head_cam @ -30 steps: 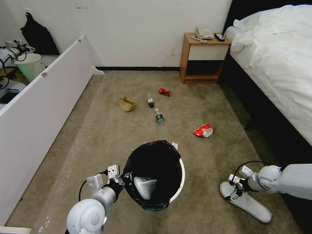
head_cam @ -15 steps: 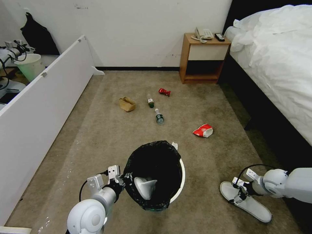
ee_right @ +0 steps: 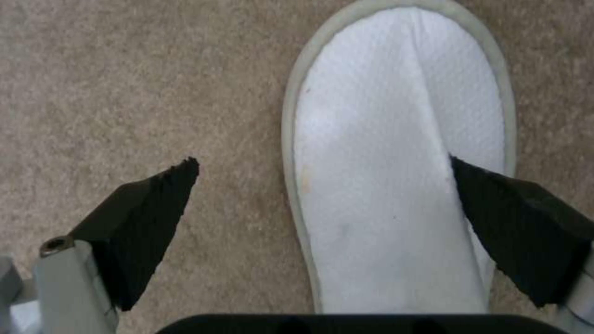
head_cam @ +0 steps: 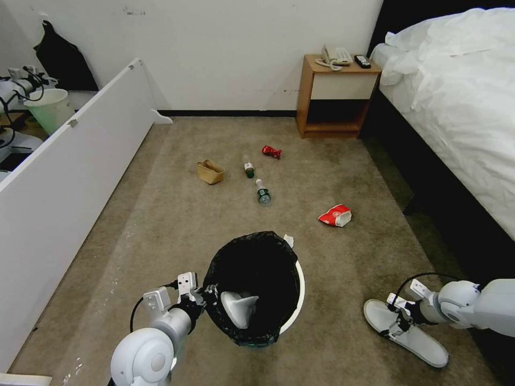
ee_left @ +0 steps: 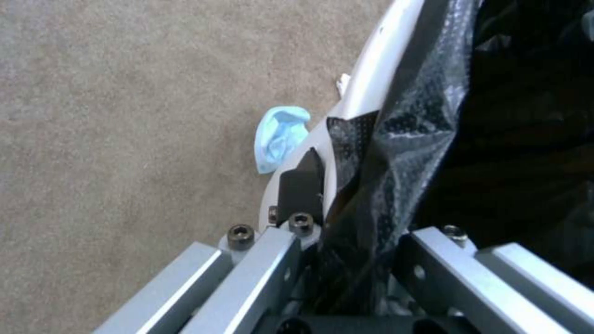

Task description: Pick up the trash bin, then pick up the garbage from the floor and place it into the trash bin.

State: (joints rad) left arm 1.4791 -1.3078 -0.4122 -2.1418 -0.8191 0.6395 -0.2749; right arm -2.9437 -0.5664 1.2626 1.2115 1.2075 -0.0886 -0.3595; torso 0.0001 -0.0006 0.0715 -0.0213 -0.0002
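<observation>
The trash bin [head_cam: 298, 289], white with a black bag over its rim, stands on the carpet at the bottom centre. My left gripper [head_cam: 206, 297] is shut on its near-left rim [ee_left: 377, 79], the jaws pinching bag and wall. One white slipper [head_cam: 240, 306] lies inside the bin. My right gripper [head_cam: 394, 324] hovers open low over a second white slipper [head_cam: 416, 340] on the floor. One pad [ee_right: 151, 208] is above carpet, the other above the slipper [ee_right: 396, 162]. A blue mask [ee_left: 281, 137] lies against the bin. A tissue [head_cam: 288, 238] peeks out behind the bin.
Farther out on the carpet lie a red-white packet [head_cam: 335, 215], two bottles [head_cam: 263, 193] [head_cam: 248, 168], a red wrapper [head_cam: 271, 151] and a tan paper bag [head_cam: 210, 171]. A bed [head_cam: 461, 107] bounds the right, a nightstand [head_cam: 335, 96] stands at the back, and a white panel [head_cam: 70, 177] runs along the left.
My right arm has shifted a little sideways over the floor slipper. The left gripper and the bin have not moved.
</observation>
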